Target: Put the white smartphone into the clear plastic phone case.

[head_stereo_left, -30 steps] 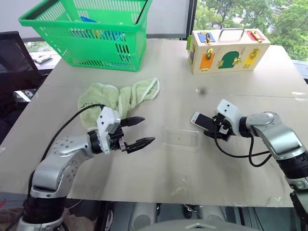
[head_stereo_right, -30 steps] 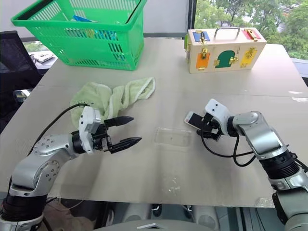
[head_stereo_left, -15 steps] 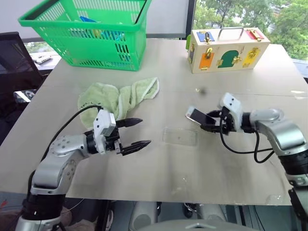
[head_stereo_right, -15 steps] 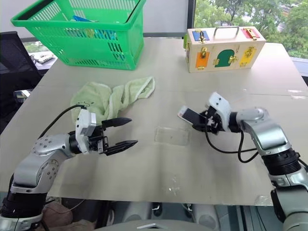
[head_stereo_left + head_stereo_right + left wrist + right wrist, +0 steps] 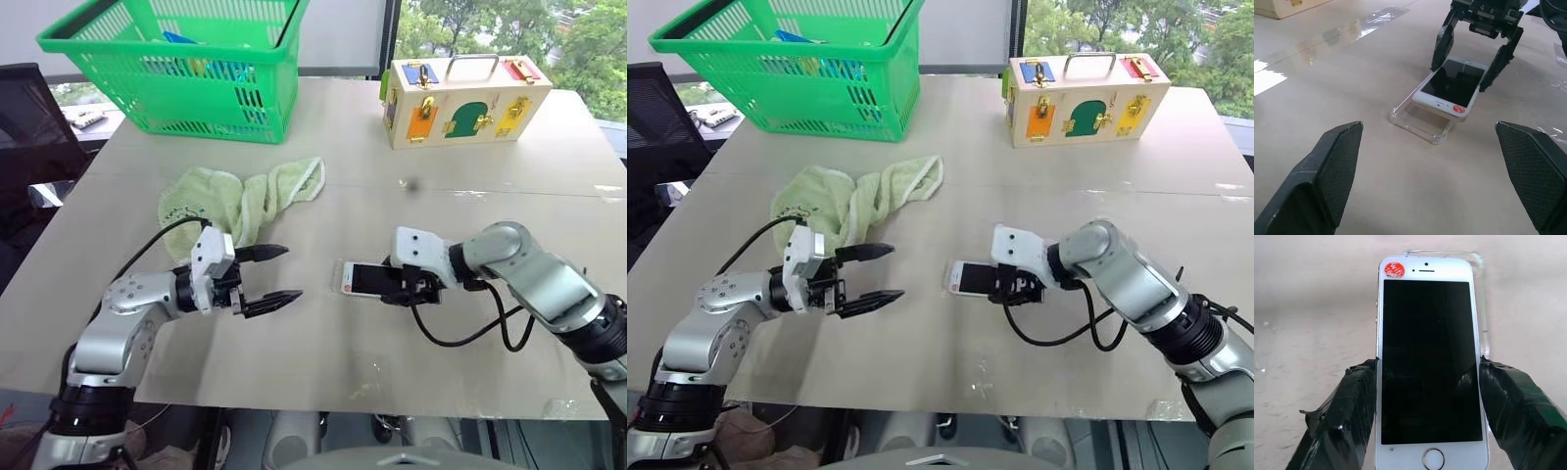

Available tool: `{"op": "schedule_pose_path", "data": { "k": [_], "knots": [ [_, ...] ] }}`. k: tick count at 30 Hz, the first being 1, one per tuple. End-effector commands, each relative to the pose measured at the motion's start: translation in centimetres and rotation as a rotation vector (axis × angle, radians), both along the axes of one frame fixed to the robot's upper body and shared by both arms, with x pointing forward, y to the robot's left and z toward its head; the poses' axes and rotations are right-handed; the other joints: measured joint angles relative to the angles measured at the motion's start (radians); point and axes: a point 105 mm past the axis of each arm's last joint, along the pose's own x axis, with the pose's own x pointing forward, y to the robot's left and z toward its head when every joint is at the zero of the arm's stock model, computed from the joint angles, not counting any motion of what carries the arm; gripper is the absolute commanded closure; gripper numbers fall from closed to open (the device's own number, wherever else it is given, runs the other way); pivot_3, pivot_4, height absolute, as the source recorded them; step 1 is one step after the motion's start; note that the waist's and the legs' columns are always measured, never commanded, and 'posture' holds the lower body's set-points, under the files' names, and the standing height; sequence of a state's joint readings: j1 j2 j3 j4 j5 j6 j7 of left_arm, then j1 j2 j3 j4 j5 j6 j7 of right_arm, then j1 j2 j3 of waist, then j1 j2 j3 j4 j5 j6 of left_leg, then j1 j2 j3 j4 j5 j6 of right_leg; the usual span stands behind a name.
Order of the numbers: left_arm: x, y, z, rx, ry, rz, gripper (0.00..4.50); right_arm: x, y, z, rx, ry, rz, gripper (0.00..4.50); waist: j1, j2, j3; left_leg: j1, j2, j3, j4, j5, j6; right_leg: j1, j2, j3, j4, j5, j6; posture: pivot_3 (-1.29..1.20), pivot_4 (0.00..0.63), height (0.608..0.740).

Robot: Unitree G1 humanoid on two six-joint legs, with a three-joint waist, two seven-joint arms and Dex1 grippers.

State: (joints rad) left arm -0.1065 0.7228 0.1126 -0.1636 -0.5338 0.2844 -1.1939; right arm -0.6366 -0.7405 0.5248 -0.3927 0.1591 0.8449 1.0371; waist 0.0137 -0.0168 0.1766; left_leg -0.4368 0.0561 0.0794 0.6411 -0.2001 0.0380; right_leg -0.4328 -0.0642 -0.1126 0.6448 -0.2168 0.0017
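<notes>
- The right gripper (image 5: 400,285) clamps the phone (image 5: 1451,86) by its long edges, screen up, tilted over the case (image 5: 1420,119) on the table (image 5: 441,186).
- The phone's far end hangs above the case, not yet seated; its offset could land one corner on the rim.
- Pressing down skewed may skid the light case.
- The left gripper (image 5: 274,274) hovers open, well apart from both.

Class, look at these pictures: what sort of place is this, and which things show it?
Probably an office or lab test room: a plain table by a window with trees outside, a black chair, and mixed props like a green basket.
</notes>
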Motion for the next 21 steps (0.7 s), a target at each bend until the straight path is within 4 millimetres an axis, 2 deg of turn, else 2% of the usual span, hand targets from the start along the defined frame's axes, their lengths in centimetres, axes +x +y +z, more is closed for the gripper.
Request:
{"op": "schedule_pose_path", "data": {
  "k": [1, 21],
  "knots": [
    [-0.4, -0.3, 0.7, 0.010, -0.036, -0.019, 0.00, -0.3, 0.1, 0.3, -0.018, -0.017, -0.004, 1.72, 0.000, 0.000, 0.000, 0.000, 0.000, 0.000, 0.000, 0.000, 0.000, 0.000, 0.000, 0.000, 0.000, 0.000, 0.000, 0.00, 0.150, 0.740],
    [-0.6, -1.0, 0.6, 0.001, -0.038, -0.017, 0.00, 1.9, 0.3, 0.2, -0.036, -0.016, -0.164, 1.72, -0.001, 0.000, 0.000, 0.000, 0.000, 0.000, 0.003, 0.000, 0.000, 0.000, 0.001, 0.000, 0.004, 0.000, 0.000, 0.00, 0.150, 0.740]
  ]
}}
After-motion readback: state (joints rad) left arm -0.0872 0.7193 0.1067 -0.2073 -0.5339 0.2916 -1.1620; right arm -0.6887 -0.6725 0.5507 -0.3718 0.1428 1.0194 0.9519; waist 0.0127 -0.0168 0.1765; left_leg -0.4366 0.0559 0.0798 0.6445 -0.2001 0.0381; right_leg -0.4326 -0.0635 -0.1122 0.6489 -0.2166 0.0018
